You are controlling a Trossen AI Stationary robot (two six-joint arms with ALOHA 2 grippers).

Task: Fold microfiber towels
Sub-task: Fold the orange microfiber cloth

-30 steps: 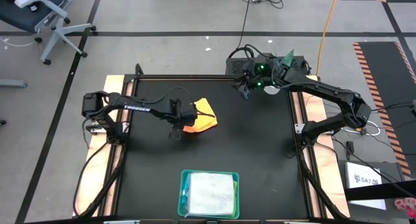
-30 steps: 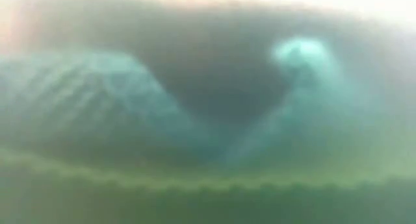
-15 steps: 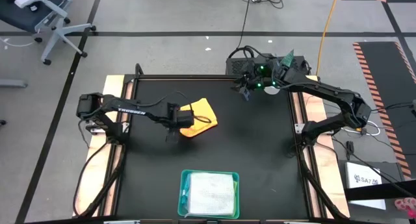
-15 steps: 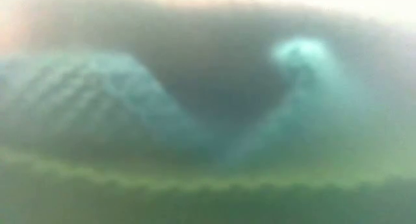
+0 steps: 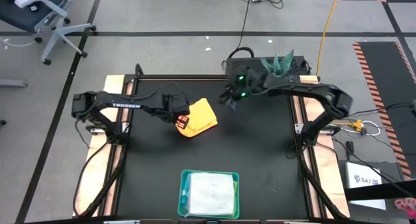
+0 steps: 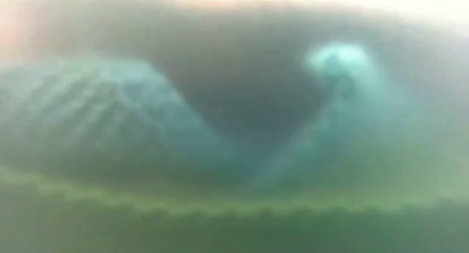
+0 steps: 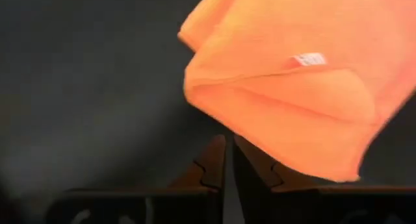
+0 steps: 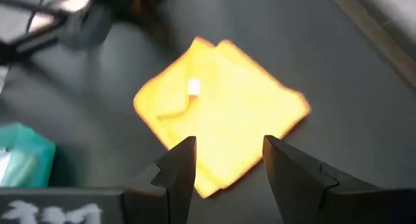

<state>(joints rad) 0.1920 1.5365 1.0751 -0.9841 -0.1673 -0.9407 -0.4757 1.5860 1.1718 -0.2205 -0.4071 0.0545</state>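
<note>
Our left gripper [image 5: 182, 122] has drawn back, fingers together and empty, off the folded yellow-orange microfiber towel [image 5: 197, 117] lying mid-table. Our right gripper [image 5: 229, 98], fingers apart, has swung toward it, likely to finish the fold.

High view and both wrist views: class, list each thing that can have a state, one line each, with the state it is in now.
yellow-orange towel: folded, lying on the black table.
left gripper: shut, at the towel's edge, holding nothing visible.
right gripper: open, empty, above the table near the towel.
teal tray: holds a pale grey-white towel.
</note>
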